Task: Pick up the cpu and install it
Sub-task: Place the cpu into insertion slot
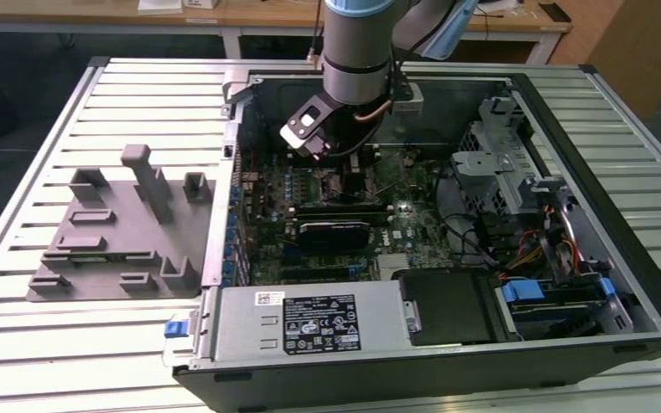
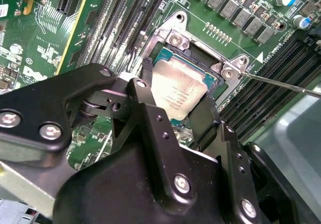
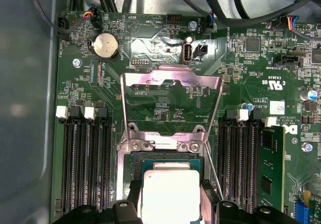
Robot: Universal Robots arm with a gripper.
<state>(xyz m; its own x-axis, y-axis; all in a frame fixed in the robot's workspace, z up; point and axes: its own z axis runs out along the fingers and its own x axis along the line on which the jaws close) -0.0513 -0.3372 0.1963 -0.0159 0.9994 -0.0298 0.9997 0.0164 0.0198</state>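
One robot arm [image 1: 360,52] is counted, with one gripper [image 2: 176,96]. One cpu [image 3: 170,191] is seen in both wrist views. In the exterior view, one open computer case [image 1: 606,172], one motherboard [image 1: 342,215], one power supply box [image 1: 307,323], one grey fixture [image 1: 118,232] and one slatted table [image 1: 32,344] are counted. In the first wrist view, one coin battery [image 3: 106,45], one memory module [image 3: 266,169], four white slot latches [image 3: 61,112] and two frame screws [image 3: 135,145] are counted.
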